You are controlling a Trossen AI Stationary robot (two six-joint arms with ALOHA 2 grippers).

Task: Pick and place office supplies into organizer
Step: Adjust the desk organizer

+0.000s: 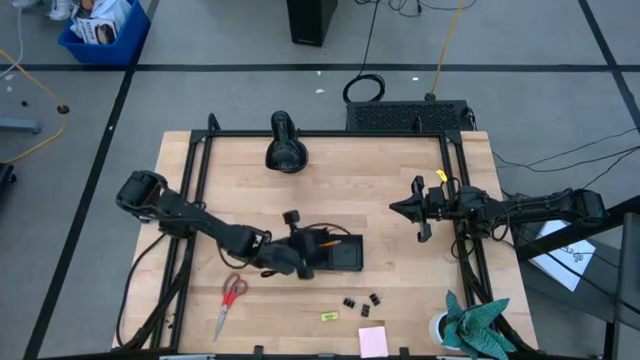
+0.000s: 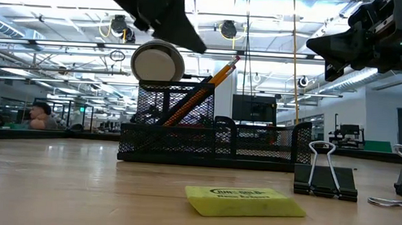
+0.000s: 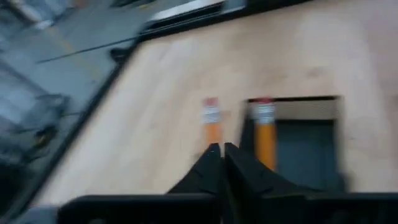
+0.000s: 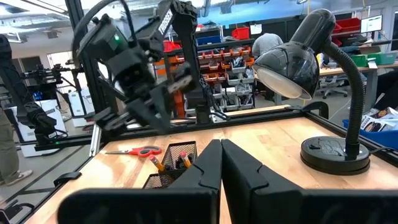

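The organizer is a black mesh tray with a taller cup, standing mid-table. Two orange pencils lean in that cup with their eraser ends up. My left gripper hovers shut just above the pencils and the cup, also in the left wrist view. Red-handled scissors, binder clips, a yellow piece and a pink sticky pad lie flat near the table's near edge. My right gripper waits shut over the table's right side. A black pen leans beside the pencils.
A black desk lamp stands at the far edge. A teal plant in a white pot sits at the near right corner. A black frame rail runs round the table. Bare wood lies between organizer and right gripper.
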